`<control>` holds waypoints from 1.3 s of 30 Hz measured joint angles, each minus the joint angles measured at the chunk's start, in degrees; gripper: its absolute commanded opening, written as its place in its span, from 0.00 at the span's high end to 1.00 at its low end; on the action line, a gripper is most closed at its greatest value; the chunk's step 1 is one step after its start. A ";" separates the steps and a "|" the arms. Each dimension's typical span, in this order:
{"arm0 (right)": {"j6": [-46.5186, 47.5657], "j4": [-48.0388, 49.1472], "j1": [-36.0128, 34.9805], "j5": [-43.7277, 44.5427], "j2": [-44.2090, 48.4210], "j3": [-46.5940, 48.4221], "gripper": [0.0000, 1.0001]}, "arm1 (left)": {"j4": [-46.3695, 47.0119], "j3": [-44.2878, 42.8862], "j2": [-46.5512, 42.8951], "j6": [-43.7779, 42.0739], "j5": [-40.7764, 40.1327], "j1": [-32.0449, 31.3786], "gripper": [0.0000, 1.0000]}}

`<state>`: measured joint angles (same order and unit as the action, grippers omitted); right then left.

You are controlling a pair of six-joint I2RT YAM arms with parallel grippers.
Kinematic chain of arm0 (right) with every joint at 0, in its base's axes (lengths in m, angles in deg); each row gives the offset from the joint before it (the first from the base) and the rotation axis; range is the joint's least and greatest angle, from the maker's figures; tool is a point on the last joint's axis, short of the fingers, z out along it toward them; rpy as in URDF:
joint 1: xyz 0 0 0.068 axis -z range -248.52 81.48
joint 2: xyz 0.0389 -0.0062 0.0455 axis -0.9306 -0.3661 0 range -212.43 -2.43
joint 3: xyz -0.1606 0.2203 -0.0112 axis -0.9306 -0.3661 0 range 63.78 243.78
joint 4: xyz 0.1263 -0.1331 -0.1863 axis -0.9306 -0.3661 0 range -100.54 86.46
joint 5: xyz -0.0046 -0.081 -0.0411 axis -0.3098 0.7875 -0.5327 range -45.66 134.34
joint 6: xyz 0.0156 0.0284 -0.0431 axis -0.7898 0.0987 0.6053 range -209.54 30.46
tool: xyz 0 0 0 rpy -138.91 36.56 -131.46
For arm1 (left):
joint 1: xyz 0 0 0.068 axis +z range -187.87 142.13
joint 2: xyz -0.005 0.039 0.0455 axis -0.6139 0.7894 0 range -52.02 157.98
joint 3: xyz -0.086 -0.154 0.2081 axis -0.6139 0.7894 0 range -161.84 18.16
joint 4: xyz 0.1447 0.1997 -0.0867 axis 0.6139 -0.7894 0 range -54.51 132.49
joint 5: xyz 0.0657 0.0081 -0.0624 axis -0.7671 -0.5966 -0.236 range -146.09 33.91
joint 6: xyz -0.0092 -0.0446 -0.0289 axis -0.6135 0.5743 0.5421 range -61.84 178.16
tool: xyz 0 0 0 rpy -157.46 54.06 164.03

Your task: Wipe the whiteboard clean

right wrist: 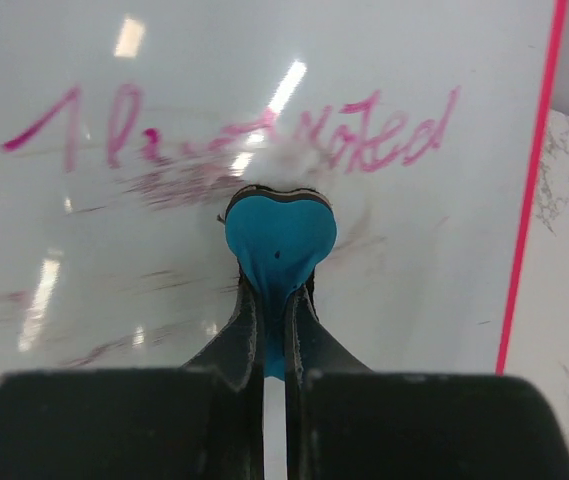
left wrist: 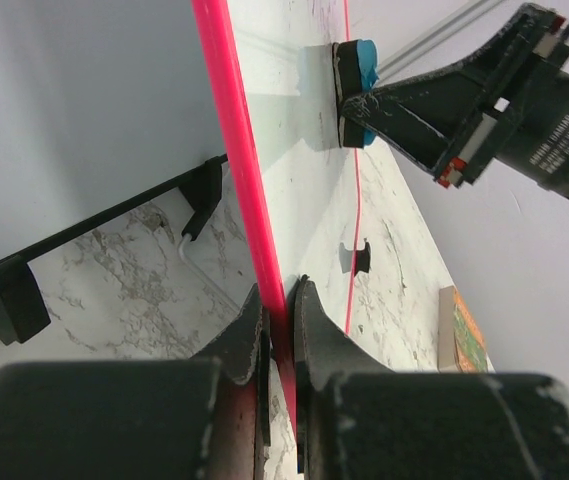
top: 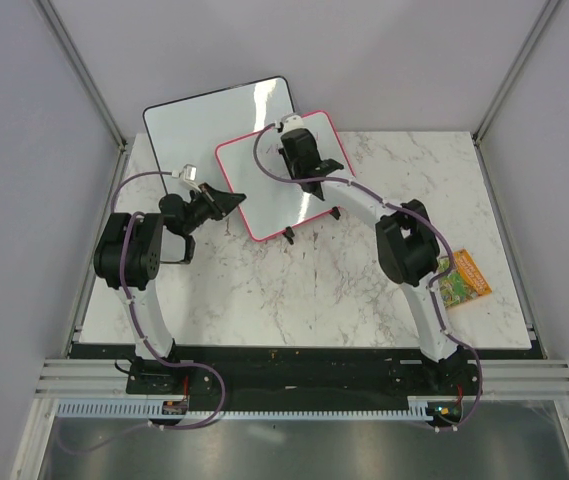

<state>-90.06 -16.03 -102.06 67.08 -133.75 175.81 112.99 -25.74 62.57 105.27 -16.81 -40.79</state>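
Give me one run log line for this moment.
left end effector: shut on whiteboard frame | right end effector: shut on blue eraser, against its surface | handwriting: smeared mid-line, ends legible

Table [top: 294, 300]: rectangular top, white marble pattern with grey veining, fills the middle of the top view.

Near edge, in order: black strip [top: 304, 358], aluminium rails [top: 74, 378] at the left and right ends only, then a white slotted duct [top: 294, 408]. Below these is a dull grey metal sheet [top: 304, 450]; cannot tell whether it is floor or shelf.

Enclosure: plain pale grey-lilac panels on three sides, namely the back wall [top: 364, 50], left wall [top: 14, 200] and right wall [top: 564, 200]. An aluminium post stands in each back corner, left post [top: 82, 70] and right post [top: 515, 68].

Light: even and diffuse. Shadows on the table top are soft and short.
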 measured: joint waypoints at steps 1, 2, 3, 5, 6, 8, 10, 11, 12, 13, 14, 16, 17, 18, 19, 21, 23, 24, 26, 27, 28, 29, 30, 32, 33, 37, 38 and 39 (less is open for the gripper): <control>0.28 -0.44 -0.90 0.00 -0.04 0.28 1.00 | -0.11 0.07 0.00 -0.02 0.00 0.07 0.98; 0.52 -0.92 -1.99 -0.11 -0.11 0.63 1.00 | -0.22 0.11 0.02 -0.02 0.00 0.11 0.98; 0.68 -1.40 -3.10 -0.24 -0.24 1.09 1.00 | -0.31 0.13 0.02 -0.04 0.00 0.15 0.98; 0.87 -2.34 -5.35 -0.83 -0.83 2.51 1.00 | -0.68 0.17 0.02 -0.04 0.00 0.24 0.98; 1.03 -2.89 -6.45 -1.31 -1.27 3.37 1.00 | -1.09 0.22 0.02 -0.09 0.00 0.31 0.98; 1.36 -3.48 -8.59 -1.79 -2.27 5.22 1.00 | -1.44 0.24 0.04 -0.39 0.00 0.39 0.98; 1.46 -3.89 -10.34 -1.68 -3.10 6.67 1.00 | -1.70 0.24 0.07 -0.59 0.00 0.48 0.98; 1.44 -3.98 -10.86 -1.46 -3.39 7.10 1.00 | -1.86 0.24 0.09 -0.68 0.00 0.48 0.98; 1.40 -4.04 -11.37 -1.07 -3.72 7.58 1.00 | -1.90 0.24 0.13 -0.74 -0.04 0.48 0.98; 1.27 -4.09 -11.43 -0.81 -3.98 7.89 1.00 | -2.05 0.24 0.13 -0.79 -0.11 0.48 0.98; 0.92 -4.15 -11.17 -0.74 -4.09 8.02 1.00 | -2.19 0.24 0.13 -0.83 -0.17 0.48 0.98; -0.63 -4.28 -10.32 -1.42 -4.11 8.04 1.00 | -2.34 0.24 0.13 -0.90 -0.39 0.48 0.98; -1.81 -4.37 -9.77 -2.25 -4.04 8.04 1.00 | -2.45 0.24 0.13 -0.90 -0.59 0.48 0.98; -2.62 -4.33 -9.38 -2.62 -3.91 8.00 1.00 | -2.49 0.22 0.13 -0.90 -0.66 0.46 0.98; -3.30 -4.20 -8.92 -3.21 -3.76 7.85 1.00 | -2.49 0.22 0.13 -0.90 -0.68 0.42 0.98; -4.55 -2.71 -7.65 -4.09 -2.99 6.58 1.00 | -2.43 0.13 0.13 -0.90 -0.68 0.20 0.98; -5.60 -1.38 -6.36 -4.85 -2.43 5.55 1.00 | -2.27 0.02 0.13 -0.90 -0.66 0.09 0.98; -6.29 -0.79 -5.49 -5.14 -2.29 5.35 1.00 | -2.19 -0.09 0.13 -0.90 -0.68 -0.02 0.98; -7.15 0.00 -4.11 -5.09 -2.27 5.35 1.00 | -2.14 -0.31 0.13 -0.90 -0.68 -0.22 0.98; -7.67 0.44 -3.10 -4.94 -2.27 5.35 1.00 | -2.01 -0.39 0.13 -0.90 -0.70 -0.37 0.98; -7.93 0.68 -2.54 -4.79 -2.27 5.35 1.00 | -1.90 -0.39 0.13 -0.90 -0.70 -0.42 0.98; -8.50 1.03 -1.46 -4.50 -2.32 5.38 1.00 | -1.73 -0.39 0.13 -0.90 -0.68 -0.48 0.98; -8.94 1.27 -0.52 -4.09 -2.36 5.38 1.00 | -1.49 -0.39 0.13 -0.90 -0.66 -0.50 0.98; -9.88 1.46 1.44 -3.19 -2.54 5.44 1.00 | -1.25 -0.39 0.13 -0.90 -0.57 -0.57 0.98; -10.36 1.53 2.71 -2.82 -2.64 5.44 1.00 | -1.09 -0.39 0.13 -0.90 -0.52 -0.59 0.98; -11.30 1.36 8.13 0.11 -3.17 5.33 1.00 | -0.13 -0.39 0.11 -0.87 -0.09 -0.70 0.98; -11.13 1.36 9.03 0.37 -3.34 5.31 1.00 | 0.07 -0.42 0.11 -0.87 -0.04 -0.76 0.98; -10.71 1.36 9.97 0.55 -3.58 5.31 1.00 | 0.20 -0.42 0.07 -0.87 0.00 -0.79 0.98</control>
<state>-100.77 -14.68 -92.10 67.62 -137.34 181.12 113.19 -26.15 62.63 104.40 -16.81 -41.58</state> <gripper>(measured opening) 0.045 0.094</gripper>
